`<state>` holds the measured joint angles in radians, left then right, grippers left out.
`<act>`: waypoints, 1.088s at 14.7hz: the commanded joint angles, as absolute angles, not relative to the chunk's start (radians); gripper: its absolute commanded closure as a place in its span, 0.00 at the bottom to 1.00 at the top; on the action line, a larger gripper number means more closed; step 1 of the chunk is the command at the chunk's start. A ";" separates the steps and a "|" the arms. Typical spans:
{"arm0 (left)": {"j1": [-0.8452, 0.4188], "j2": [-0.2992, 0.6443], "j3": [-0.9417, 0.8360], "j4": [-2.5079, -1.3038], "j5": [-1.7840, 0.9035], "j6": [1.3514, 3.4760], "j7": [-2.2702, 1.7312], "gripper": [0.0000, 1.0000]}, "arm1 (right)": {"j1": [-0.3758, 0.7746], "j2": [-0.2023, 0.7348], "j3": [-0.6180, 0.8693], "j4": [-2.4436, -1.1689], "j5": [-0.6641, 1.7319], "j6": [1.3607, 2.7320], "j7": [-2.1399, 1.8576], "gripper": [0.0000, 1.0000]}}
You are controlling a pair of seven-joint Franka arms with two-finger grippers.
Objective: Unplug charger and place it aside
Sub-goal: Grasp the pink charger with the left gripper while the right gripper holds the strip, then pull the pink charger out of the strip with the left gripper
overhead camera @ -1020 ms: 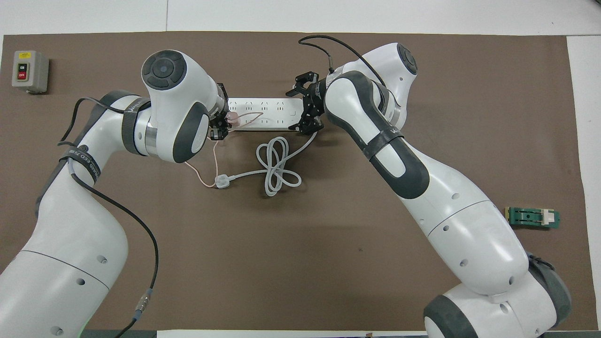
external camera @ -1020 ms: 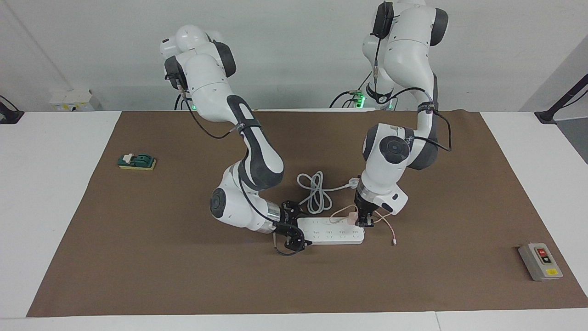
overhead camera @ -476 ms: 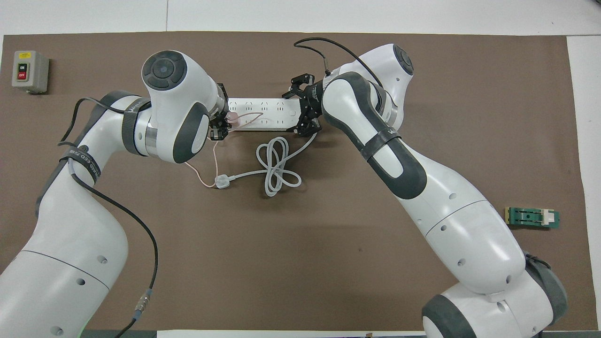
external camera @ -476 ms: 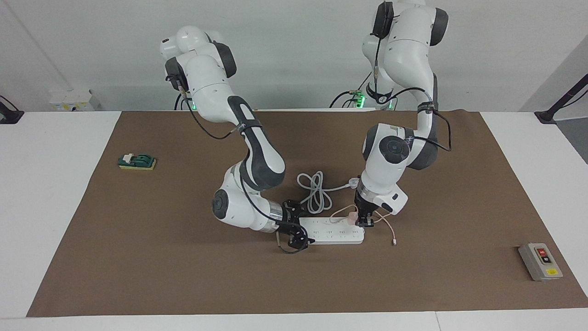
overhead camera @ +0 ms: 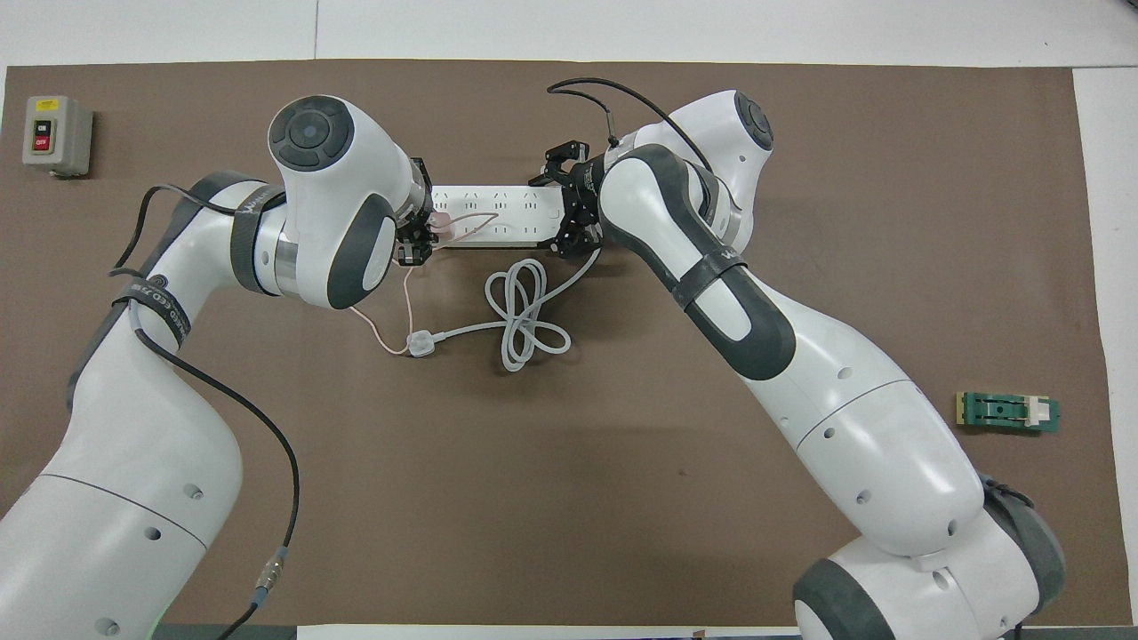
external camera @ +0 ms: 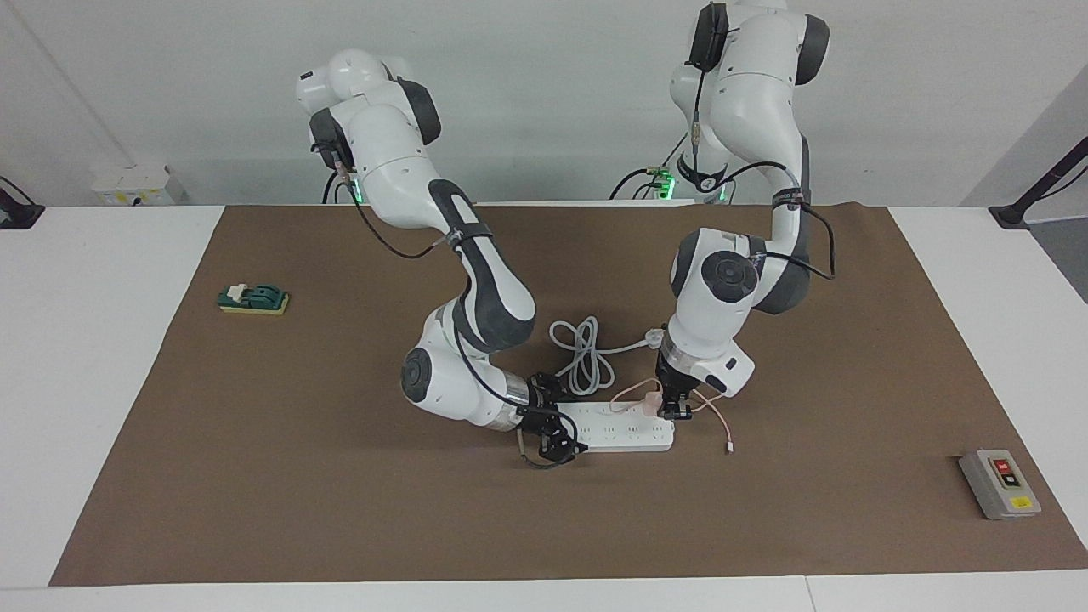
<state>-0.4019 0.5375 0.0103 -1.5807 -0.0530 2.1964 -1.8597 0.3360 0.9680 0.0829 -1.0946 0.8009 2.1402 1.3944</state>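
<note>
Step in hand: the unplug itself, grip stage, nothing pulled yet.

Toward the right arm's end of the table: small green block (external camera: pixel 253 298) on the mat, well apart, not involved.

Right gripper (external camera: pixel 551 432) low at the end of the white power strip (external camera: pixel 616 429), fingers (overhead camera: pixel 558 165) spread and straddling its width. Looks set to brace it; contact not confirmed.

Charger (external camera: pixel 651 405) seated in the strip's socket nearest the left arm, thin pink cable (external camera: pixel 718 425) trailing onto the mat beside it.

Left gripper (external camera: pixel 676 410) down right against the charger; clamped or not: cannot tell.

Next, probably: pin the strip, confirm hold on the cube, pull straight up out of the socket, then set down clear of the strip. Watch the cable for snagging on the coiled white cord (external camera: pixel 582 357).

Grey button box (external camera: pixel 1000 483) near the mat corner at the left arm's end.

Surface: flat brown mat (external camera: pixel 340 510) over a white table (external camera: pixel 85 382). Plain pale wall at the robots' end.
</note>
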 commanded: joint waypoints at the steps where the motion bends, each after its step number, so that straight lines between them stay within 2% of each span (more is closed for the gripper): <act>1: -0.411 0.509 0.025 -1.620 -0.037 2.232 -1.875 1.00 | 0.336 0.985 0.097 -1.100 0.787 2.167 1.373 0.76; 7: -0.403 0.509 0.026 -1.606 -0.035 2.206 -1.867 1.00 | 0.337 0.985 0.097 -1.100 0.788 2.169 1.373 0.75; 12: -0.377 0.508 0.023 -1.510 0.009 2.068 -1.844 1.00 | 0.337 0.985 0.097 -1.100 0.790 2.169 1.374 0.75; 16: -0.318 0.424 0.017 -1.499 -0.002 1.970 -1.752 1.00 | 0.337 0.985 0.097 -1.100 0.790 2.169 1.373 0.74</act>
<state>-0.3658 0.4927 0.0273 -1.4875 -0.0133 2.0460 -1.8190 0.3359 0.9680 0.0836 -1.0951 0.8011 2.1414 1.3944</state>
